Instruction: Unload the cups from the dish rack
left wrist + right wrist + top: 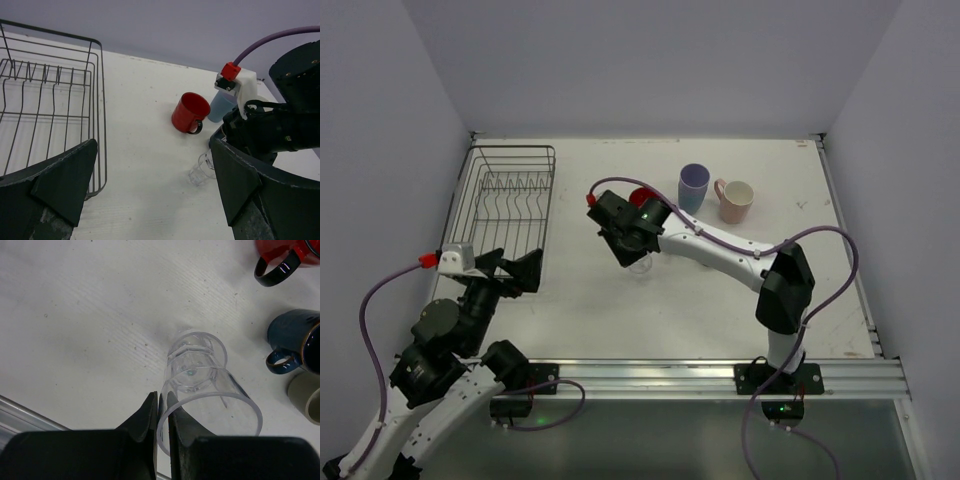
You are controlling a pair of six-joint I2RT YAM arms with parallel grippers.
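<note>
The dark wire dish rack stands at the far left and holds no cups; it also shows in the left wrist view. My right gripper is shut on the rim of a clear glass, one finger inside and one outside. The glass is tilted, its base low at the table. In the top view the right gripper is mid-table. A red mug, a dark blue cup and a beige mug stand beside it. My left gripper is open and empty beside the rack's near right corner.
A lavender tumbler and a pale pink mug stand upright at the back middle of the white table. The red mug sits just behind the right wrist. White walls enclose the table on three sides.
</note>
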